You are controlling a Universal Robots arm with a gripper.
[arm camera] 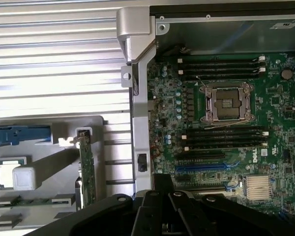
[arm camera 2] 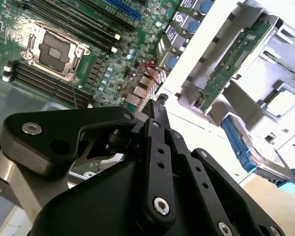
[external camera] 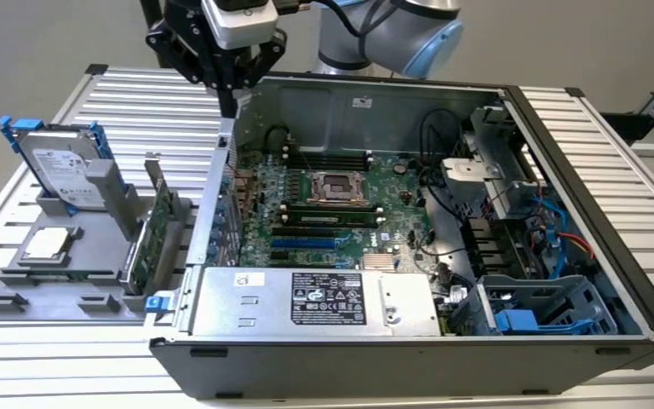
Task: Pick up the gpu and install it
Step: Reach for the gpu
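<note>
My pincer [external camera: 231, 104] hangs above the rear corner of the open computer case [external camera: 418, 366], fingers pressed together, nothing in them. The gpu [external camera: 159, 230] stands on edge in the gray rack [external camera: 14, 277], just beside the case on the exterior view's left.

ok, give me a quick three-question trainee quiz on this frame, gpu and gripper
1. Where is the gpu in the exterior view?
2. True or false: the gripper holds the gpu.
3. The gripper hangs roughly over: A) the case wall on the exterior view's left; B) the hard drive; C) the power supply.
Key: 1. Upright in the grey holder, outside the case wall on the exterior view's left. 2. False, it holds nothing. 3. A.
</note>
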